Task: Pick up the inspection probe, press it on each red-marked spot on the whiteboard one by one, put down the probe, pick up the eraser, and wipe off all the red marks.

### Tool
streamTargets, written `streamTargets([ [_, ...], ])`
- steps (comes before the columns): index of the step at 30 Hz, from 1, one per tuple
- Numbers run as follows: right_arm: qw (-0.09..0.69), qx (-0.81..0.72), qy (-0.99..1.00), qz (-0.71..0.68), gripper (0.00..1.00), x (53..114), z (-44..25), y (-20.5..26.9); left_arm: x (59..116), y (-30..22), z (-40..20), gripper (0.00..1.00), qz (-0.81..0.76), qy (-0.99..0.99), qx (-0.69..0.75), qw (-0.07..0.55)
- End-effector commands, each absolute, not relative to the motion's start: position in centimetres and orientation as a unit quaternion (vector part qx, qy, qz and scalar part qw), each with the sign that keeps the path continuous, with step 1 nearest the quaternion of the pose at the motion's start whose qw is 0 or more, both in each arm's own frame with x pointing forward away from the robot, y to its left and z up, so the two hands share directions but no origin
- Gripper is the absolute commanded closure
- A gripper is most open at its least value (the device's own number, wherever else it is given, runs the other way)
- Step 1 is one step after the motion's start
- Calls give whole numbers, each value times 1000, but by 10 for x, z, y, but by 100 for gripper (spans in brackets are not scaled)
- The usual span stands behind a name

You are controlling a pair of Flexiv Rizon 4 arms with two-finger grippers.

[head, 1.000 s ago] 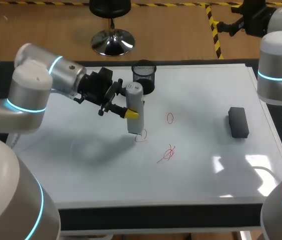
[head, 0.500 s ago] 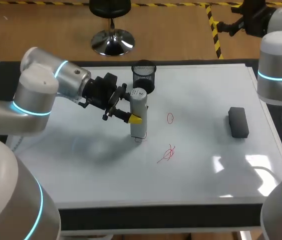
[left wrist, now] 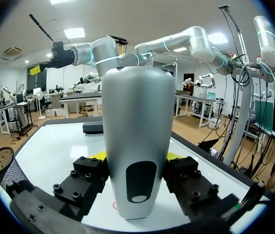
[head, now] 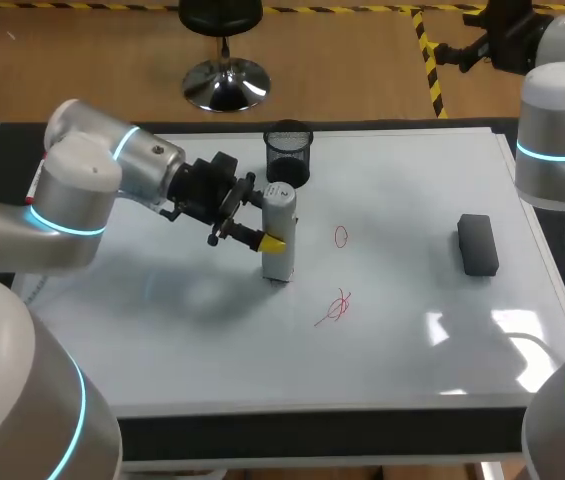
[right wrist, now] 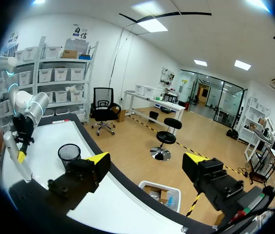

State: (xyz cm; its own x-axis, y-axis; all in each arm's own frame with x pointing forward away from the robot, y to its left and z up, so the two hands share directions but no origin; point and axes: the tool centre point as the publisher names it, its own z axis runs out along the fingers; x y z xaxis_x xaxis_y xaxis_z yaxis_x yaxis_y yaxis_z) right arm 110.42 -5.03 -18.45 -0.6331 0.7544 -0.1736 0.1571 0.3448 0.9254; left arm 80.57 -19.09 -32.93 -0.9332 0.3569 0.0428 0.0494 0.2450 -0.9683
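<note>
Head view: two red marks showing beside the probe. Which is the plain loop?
The small red oval, level with the eraser. The other red mark, nearer the front of the whiteboard, is a crossed-over scribble.

One probe (head: 278, 232); one eraser (head: 477, 244); one mesh cup (head: 288, 152); two red marks (head: 341, 236) visible, perhaps a third hidden.

floor (head: 82, 70): brown wood, beyond table (head: 312, 437) far edge | stool (head: 224, 82): black seat, chrome base, just past that edge | tape (head: 430, 75): yellow-black stripes on floor off table's far-right corner | walls (right wrist: 122, 58): white | shelves (right wrist: 54, 73): white bins, beyond table's end | lights (right wrist: 152, 23): lit ceiling panels
</note>
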Motion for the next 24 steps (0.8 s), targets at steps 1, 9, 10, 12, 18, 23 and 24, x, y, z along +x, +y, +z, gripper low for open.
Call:
streamTargets([
  [1, 306, 300, 761, 488, 0, 1104, -184, -50, 808, -192, -334, 100, 601, -777, -132, 130],
  [9, 306, 300, 761, 488, 0, 1104, -184, -50, 803, -190, -342, 100, 597, -779, -135, 133],
  [10, 306, 300, 761, 488, 0, 1104, -184, -50, 803, -190, -343, 100, 596, -780, -136, 134],
  [12, 306, 300, 761, 488, 0, 1104, -184, -50, 803, -190, -344, 100, 595, -781, -136, 134],
  [18, 306, 300, 761, 488, 0, 1104, -184, -50, 802, -190, -345, 100, 594, -781, -138, 134],
  [23, 306, 300, 761, 488, 0, 1104, -184, -50, 802, -190, -344, 100, 597, -779, -135, 134],
  [24, 306, 300, 761, 488, 0, 1104, -184, -50, 802, -190, -344, 100, 597, -779, -135, 134],
])
